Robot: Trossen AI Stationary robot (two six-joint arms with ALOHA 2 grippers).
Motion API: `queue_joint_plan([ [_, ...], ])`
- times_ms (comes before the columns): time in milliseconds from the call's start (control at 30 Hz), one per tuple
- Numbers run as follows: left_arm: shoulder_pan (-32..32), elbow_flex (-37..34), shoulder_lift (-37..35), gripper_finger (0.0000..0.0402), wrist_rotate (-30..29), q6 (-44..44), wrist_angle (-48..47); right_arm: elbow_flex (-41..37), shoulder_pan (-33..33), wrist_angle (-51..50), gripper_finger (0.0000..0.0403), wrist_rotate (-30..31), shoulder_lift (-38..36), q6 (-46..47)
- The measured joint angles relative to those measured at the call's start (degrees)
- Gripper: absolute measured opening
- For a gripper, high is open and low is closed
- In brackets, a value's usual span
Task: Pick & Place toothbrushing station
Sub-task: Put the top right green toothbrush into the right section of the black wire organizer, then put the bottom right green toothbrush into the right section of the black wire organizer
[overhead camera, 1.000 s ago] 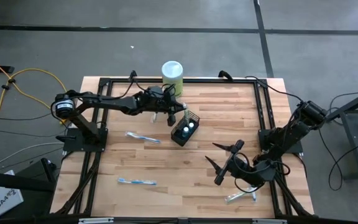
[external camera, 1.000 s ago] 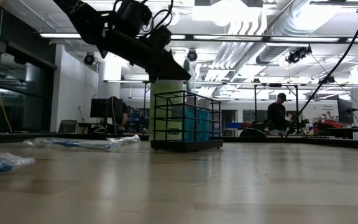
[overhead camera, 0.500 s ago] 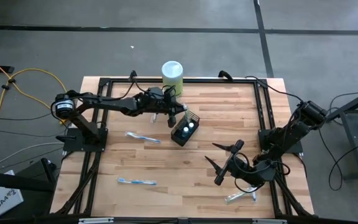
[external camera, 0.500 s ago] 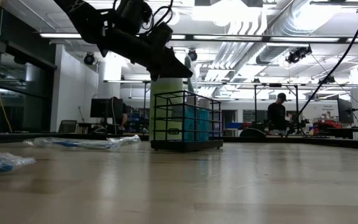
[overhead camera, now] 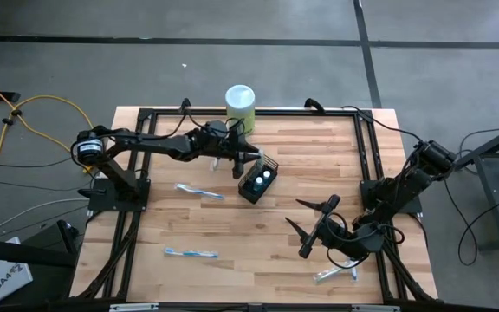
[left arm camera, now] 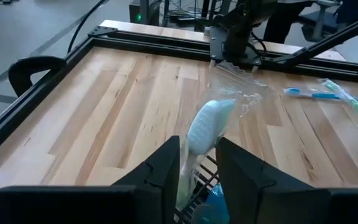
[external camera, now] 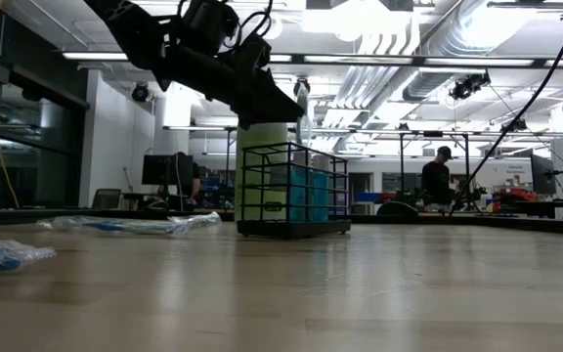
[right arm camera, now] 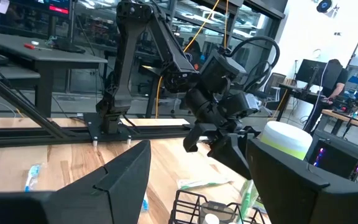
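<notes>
Wood table (overhead camera: 301, 156), green canister (overhead camera: 241, 104) behind mesh holder (overhead camera: 258, 179), left gripper (left arm camera: 197, 163) part-open round wrapped toothbrush (left arm camera: 207, 124)

black wire-mesh holder (overhead camera: 257, 180) – 2 teal tubes (overhead camera: 262, 178), white caps; pale green canister (overhead camera: 240, 107), white lid.

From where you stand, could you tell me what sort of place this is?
Probably a robotics lab or workshop: exposed ceiling ducts, desks with monitors behind the wooden table, and loose cables on a concrete floor.
</notes>
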Motion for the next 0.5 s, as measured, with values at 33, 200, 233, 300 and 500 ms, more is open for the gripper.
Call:
queue_joint_plan([
  [33, 0.0, 0.0, 0.0, 0.0105, 0.0, 0.3, 0.0, 0.0, 0.0, 0.0, 0.0256, 0.0, 0.0, 0.0],
  [200, -0.3, 0.0, 0.0, 0.0119, 0.2, 1.4, -0.7, 0.0, 0.0, 0.0, 0.0256, 0.0, 0.0, 0.0],
  [233, -0.3, 0.0, 0.0, 0.0119, 0.2, 1.4, -0.7, 0.0, 0.0, 0.0, 0.0256, 0.0, 0.0, 0.0],
  [300, -0.3, 0.0, 0.0, 0.012, -0.3, 1.5, -1.1, 0.0, 0.0, 0.0, 0.0256, 0.0, 0.0, 0.0],
  [500, -0.5, 0.0, 0.0, 0.012, -0.5, 4.1, -1.6, 0.0, 0.0, 0.0, 0.0256, 0.0, 0.0, 0.0],
])
